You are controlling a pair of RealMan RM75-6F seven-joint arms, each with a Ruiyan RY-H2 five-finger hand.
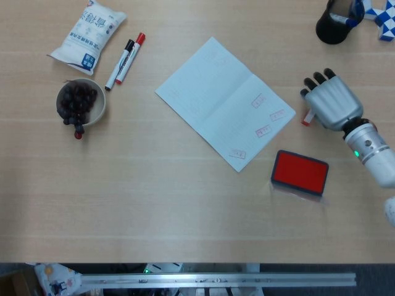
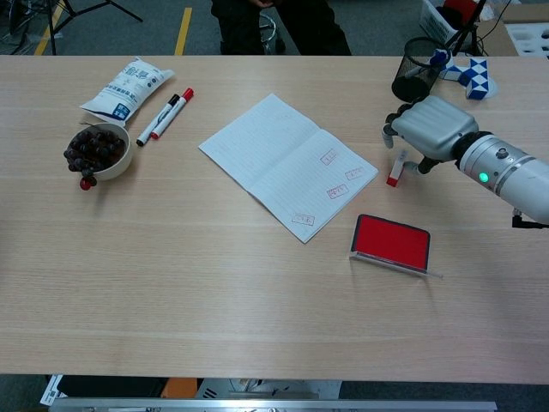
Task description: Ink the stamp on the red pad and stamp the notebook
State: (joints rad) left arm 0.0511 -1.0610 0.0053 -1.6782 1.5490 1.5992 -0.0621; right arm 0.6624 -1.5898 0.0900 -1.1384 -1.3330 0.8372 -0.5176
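Note:
An open notebook (image 1: 222, 102) lies in the middle of the table with several red stamp marks on its right-hand page. The red ink pad (image 1: 300, 172) sits open near its lower right corner. A small white stamp with a red base (image 2: 395, 172) stands on the table just right of the notebook's right corner. My right hand (image 2: 429, 129) hovers right over the stamp, fingers spread above its top and thumb to its right. In the head view the right hand (image 1: 331, 105) covers all of the stamp (image 1: 305, 121) but its red end. I cannot tell whether it touches. My left hand is out of sight.
At the far left stand a bowl of dark grapes (image 1: 80, 103), two markers (image 1: 125, 58) and a white packet (image 1: 88, 32). A black pen cup (image 1: 335, 23) and a blue-and-white twist puzzle (image 1: 382, 15) sit at the back right, behind my right hand.

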